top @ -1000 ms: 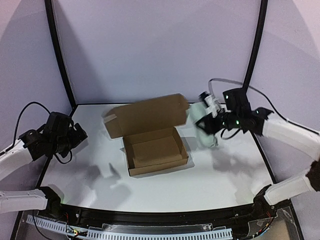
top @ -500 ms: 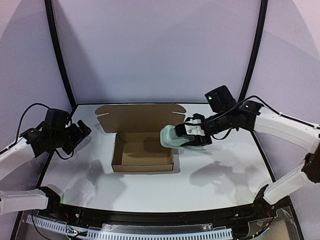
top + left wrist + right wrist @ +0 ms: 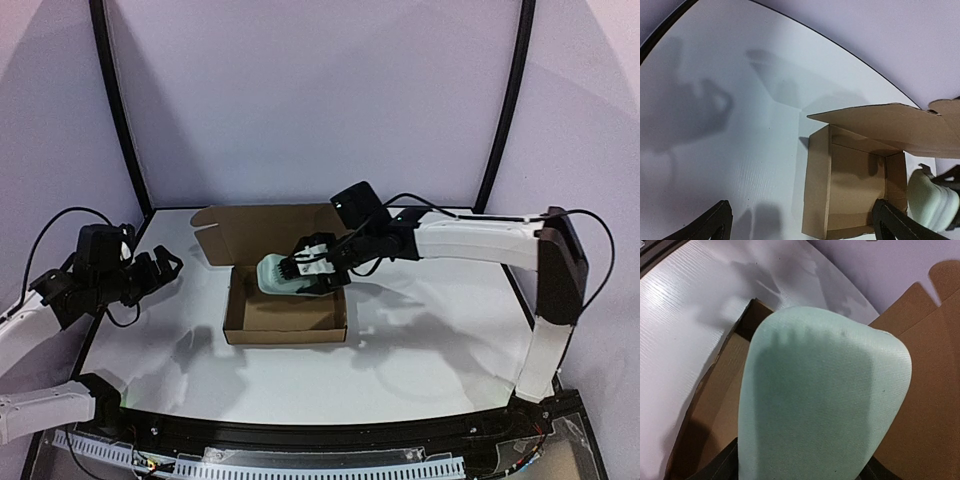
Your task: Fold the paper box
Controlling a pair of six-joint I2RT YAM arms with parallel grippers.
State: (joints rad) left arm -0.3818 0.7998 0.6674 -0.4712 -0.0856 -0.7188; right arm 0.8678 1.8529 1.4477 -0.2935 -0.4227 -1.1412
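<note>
Case held over the open box.
The white table [image 3: 430, 350] carries the box [image 3: 285, 318] at the centre of the top view, its tray open upward and its lid flap raised along the far side (leaning back toward the wall). The right gripper [image 3: 308, 268] pinches a pale green case [image 3: 272, 274] over the tray's far edge. At the left of the frame, the left gripper [image 3: 163, 266] hangs well apart from the box, its fingers spread wide.

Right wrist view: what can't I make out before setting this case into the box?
- Right gripper: mostly hidden behind the pale green case, right wrist view.
- Paper box floor beneath it: covered, top and right wrist views.
- Case's end: cut by right edge, left wrist view.
</note>
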